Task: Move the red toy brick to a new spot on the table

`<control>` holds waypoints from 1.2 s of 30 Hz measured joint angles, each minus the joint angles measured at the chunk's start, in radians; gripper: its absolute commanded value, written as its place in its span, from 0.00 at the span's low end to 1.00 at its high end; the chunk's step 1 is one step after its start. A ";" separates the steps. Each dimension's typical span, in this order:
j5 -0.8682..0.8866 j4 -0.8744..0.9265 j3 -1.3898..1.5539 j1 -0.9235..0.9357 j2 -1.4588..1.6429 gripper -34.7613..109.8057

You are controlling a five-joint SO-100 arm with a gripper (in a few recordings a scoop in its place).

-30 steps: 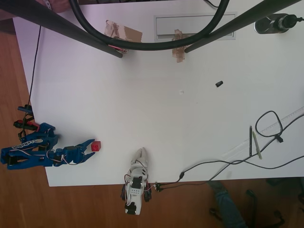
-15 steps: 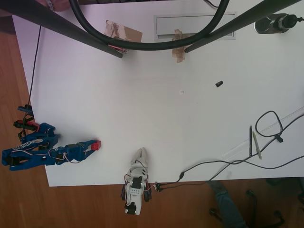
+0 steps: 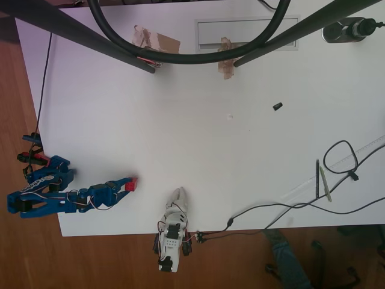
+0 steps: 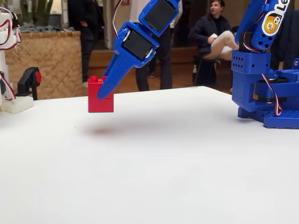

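Note:
The red toy brick (image 3: 130, 185) (image 4: 100, 98) hangs a little above the white table (image 3: 198, 150) (image 4: 154, 158), casting a reddish shadow under it in the fixed view. My blue gripper (image 3: 126, 185) (image 4: 103, 91) is shut on the brick, its fingers (image 4: 117, 74) clamping it from the side. In the overhead view the arm reaches in from the lower left, near the table's front edge.
A white arm (image 3: 173, 229) lies at the front edge, close to the right of the brick. A small black object (image 3: 277, 106), a cable loop (image 3: 340, 158), a pen (image 3: 317, 179) and a ruler are on the right. Taped cardboard (image 3: 157, 42) sits at the back.
My gripper has carried the red brick to the right along the front of the table, away from the left edge, and slightly upward.

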 measured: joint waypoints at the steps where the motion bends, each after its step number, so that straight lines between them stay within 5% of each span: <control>1: 0.011 0.018 -0.055 -0.009 -0.038 0.28; 14: 0.206 0.164 -0.597 -0.098 -0.472 0.28; 36: 0.436 0.235 -0.887 -0.230 -0.753 0.27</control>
